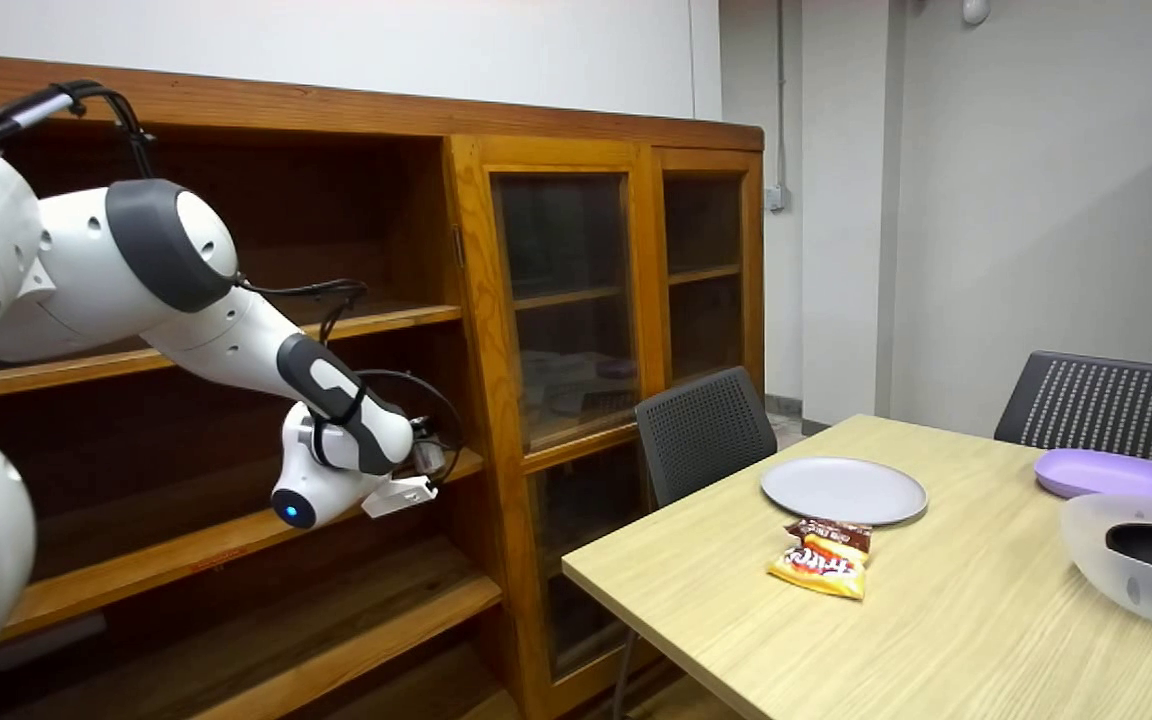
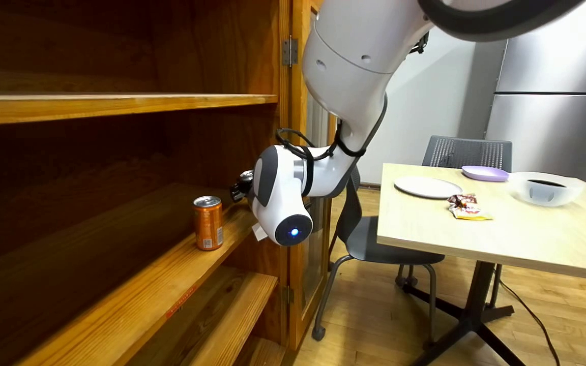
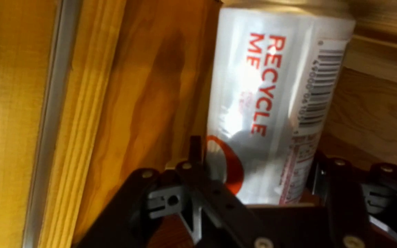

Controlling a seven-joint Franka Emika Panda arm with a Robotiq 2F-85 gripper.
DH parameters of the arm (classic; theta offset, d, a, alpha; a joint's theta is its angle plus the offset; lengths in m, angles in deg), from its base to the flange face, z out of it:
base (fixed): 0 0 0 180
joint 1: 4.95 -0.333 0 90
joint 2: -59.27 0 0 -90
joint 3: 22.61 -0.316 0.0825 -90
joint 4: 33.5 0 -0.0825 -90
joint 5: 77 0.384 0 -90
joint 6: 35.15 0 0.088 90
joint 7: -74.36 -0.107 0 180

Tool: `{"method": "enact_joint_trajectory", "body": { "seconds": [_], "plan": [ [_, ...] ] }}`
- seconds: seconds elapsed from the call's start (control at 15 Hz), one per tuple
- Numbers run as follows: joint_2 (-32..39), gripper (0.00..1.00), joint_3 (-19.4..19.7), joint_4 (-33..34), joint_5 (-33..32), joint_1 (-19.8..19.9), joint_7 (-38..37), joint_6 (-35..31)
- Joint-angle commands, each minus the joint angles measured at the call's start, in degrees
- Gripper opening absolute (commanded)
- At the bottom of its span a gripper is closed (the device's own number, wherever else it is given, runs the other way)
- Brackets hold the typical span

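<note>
The pincer [image 3: 256, 153], parted to can width, is opening around the silver drink can [image 3: 271, 96], beside the cabinet's side panel [image 3: 146, 82]. Light, even pressure should avoid denting it; an orange drink can [image 2: 208, 223] stands farther from the panel.

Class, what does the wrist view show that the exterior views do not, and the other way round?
Only the wrist view: the red words RECYCLE ME, readable on the silver can between the jaws of the gripper.

Only the exterior views: the robot arm, chairs, and a table with a plate, snack bags, a bowl and a purple dish; in an exterior view, the orange can on a shelf.

Shared: the wooden cabinet; in both exterior views the gripper is mostly hidden.
</note>
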Motion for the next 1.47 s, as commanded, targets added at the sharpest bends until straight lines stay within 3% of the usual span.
{"method": "enact_joint_trajectory", "body": {
  "seconds": [0.0,0.67,1.4],
  "plan": [
    [1.7,0.97,0.3,4.0,0.0,0.8,0.0,-2.2],
    [1.0,1.0,0.0,3.4,0.0,1.2,0.0,-1.5],
    [-2.5,1.0,-0.6,-2.5,0.0,0.5,0.0,1.5]
  ]
}}
